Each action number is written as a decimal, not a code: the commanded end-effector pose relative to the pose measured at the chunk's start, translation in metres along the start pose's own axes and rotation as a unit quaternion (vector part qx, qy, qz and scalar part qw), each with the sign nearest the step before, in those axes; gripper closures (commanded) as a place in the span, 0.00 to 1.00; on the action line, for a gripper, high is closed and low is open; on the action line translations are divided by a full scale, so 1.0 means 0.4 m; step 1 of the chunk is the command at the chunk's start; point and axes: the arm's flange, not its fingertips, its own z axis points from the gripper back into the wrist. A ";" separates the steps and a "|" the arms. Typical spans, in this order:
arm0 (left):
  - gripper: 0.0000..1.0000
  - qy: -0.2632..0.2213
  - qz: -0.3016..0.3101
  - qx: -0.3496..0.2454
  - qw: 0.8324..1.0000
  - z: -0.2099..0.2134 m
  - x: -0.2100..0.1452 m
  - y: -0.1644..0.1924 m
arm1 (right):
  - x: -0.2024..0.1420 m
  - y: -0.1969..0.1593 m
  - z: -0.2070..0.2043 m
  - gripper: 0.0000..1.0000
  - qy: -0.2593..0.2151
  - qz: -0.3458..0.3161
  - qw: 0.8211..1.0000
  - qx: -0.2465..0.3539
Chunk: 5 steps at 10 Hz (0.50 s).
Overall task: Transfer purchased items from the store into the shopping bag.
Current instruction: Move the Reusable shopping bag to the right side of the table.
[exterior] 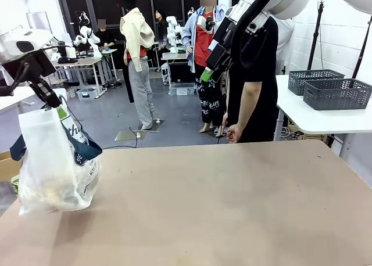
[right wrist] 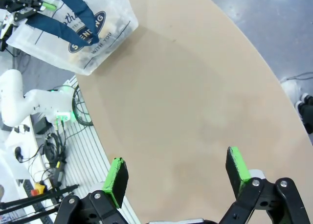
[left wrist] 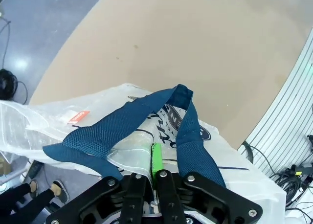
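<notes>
The shopping bag [exterior: 55,167] hangs at the table's left edge, translucent white with navy handles [left wrist: 122,128]. My left gripper [exterior: 53,105] is shut on its top rim, and in the left wrist view the gripper [left wrist: 152,161] pinches the plastic between the handles. Purchased items [exterior: 55,191] show as tan and yellow shapes through the bag's bottom. My right gripper [exterior: 207,74] is raised high above the table's far side, and it stands open and empty [right wrist: 177,174] over bare tabletop. The right wrist view shows the bag [right wrist: 73,31] farther off. The store is out of view.
A person in black [exterior: 256,74] stands at the table's far edge with one hand [exterior: 233,133] low by it. Two dark grey openwork baskets [exterior: 337,93] sit on a white side table at the right. The brown tabletop [exterior: 221,208] spreads wide.
</notes>
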 end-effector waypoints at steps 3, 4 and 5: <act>1.00 0.008 0.005 0.002 1.000 -0.003 0.002 -0.007 | -0.005 0.000 0.000 0.00 0.006 0.001 1.000 -0.002; 1.00 0.008 0.005 0.002 1.000 -0.003 0.002 -0.007 | -0.005 0.000 0.000 0.00 0.006 0.001 1.000 -0.002; 1.00 0.008 0.000 -0.006 1.000 -0.023 -0.001 -0.005 | -0.005 0.000 0.000 0.00 0.006 0.001 1.000 -0.002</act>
